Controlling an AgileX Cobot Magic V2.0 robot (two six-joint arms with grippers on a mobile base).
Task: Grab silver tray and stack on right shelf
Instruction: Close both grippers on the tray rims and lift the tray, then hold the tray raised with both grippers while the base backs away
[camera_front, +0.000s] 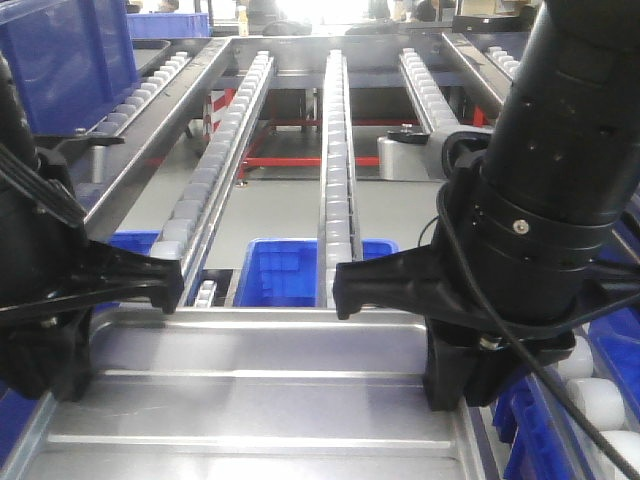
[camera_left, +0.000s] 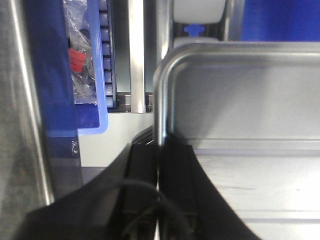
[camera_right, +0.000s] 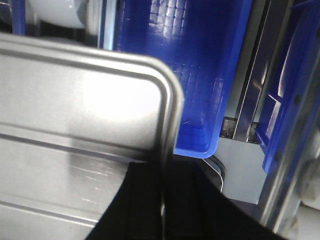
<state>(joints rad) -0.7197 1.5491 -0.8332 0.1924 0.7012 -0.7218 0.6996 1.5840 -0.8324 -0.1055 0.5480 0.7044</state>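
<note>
We have the silver tray (camera_front: 270, 400) low in the front view, lying level with its ribs running across, and it is held on both short sides. The left gripper (camera_left: 159, 152) is clenched on the left rim, a black finger on either side of the lip, and the right gripper (camera_right: 163, 172) pinches the right rim the same way. The tray's far edge is past the near ends of the right shelf (camera_front: 336, 170) rails, though from here we can't tell whether it touches the rollers or hangs just above them. Open gaps run between the roller lanes ahead, and a blue bin (camera_front: 290, 272) shows below through one of them. Both rounded far corners stand free in the wrist views. White rollers (camera_front: 600, 400) sit close beside the right arm.
</note>
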